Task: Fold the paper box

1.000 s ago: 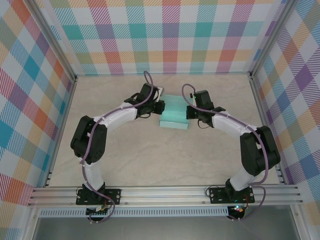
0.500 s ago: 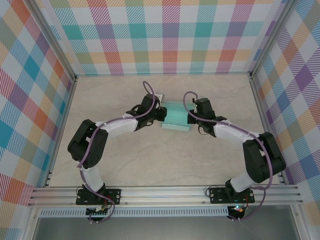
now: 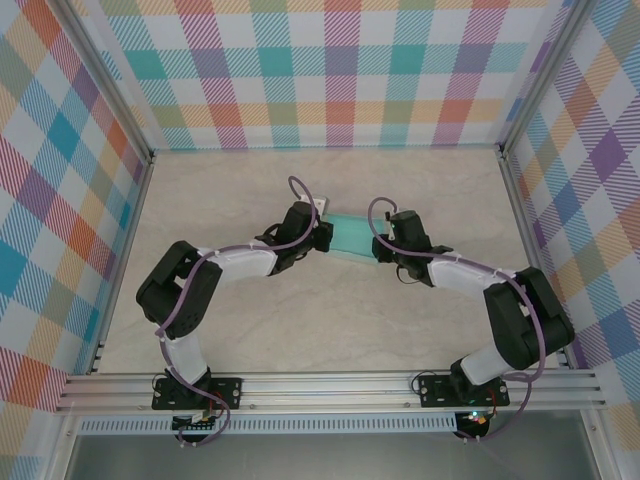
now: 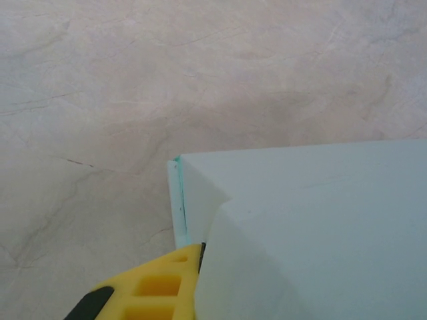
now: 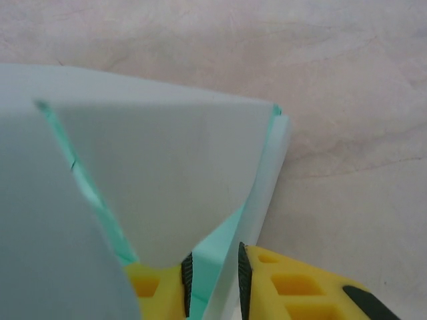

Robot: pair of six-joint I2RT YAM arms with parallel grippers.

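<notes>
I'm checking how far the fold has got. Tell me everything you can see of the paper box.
The paper box is pale mint thin card, plain, partly folded: walls raised, corners creased, darker teal showing in the seams. It sits on the table between the arms. The left gripper is shut on its left edge; one right wall stands between the right gripper's fingers.
</notes>
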